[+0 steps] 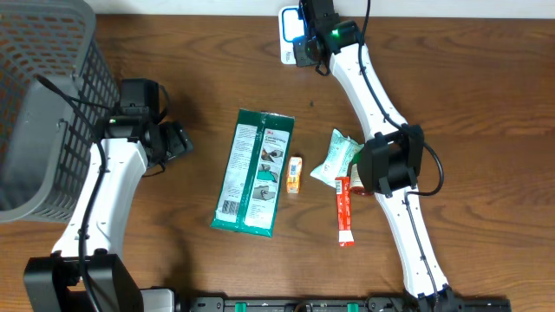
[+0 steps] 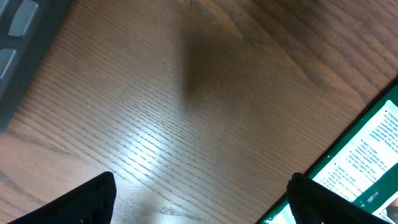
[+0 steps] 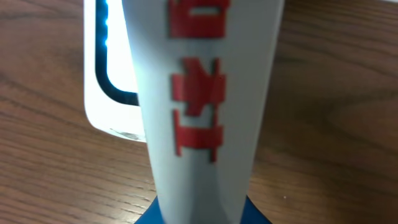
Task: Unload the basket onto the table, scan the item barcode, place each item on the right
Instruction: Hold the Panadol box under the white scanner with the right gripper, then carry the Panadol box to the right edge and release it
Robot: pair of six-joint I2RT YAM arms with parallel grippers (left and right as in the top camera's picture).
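A grey mesh basket fills the desk's far-left corner. Just beside it, toward the middle, the left gripper hangs over bare wood. Its wrist camera shows the two black fingertips spread wide with nothing between them, and a corner of a green packet at the right edge of that view.

The green packet lies flat at the centre of the desk, long side running from front to back, printed label up. A small orange box sits just beside its right edge. Next comes a crumpled green-and-white pouch, and a red stick packet lies nearer the front edge. The pouch is partly under the right arm's elbow.

The right arm reaches to the far edge, where a white scanner sits with its window lit blue. The right gripper is at the scanner, pinching a white item with red print and a blue end. In the right wrist view this item stands directly in front of the scanner's glowing window and covers much of it. No barcode can be made out, and whether the item touches the scanner cannot be told.
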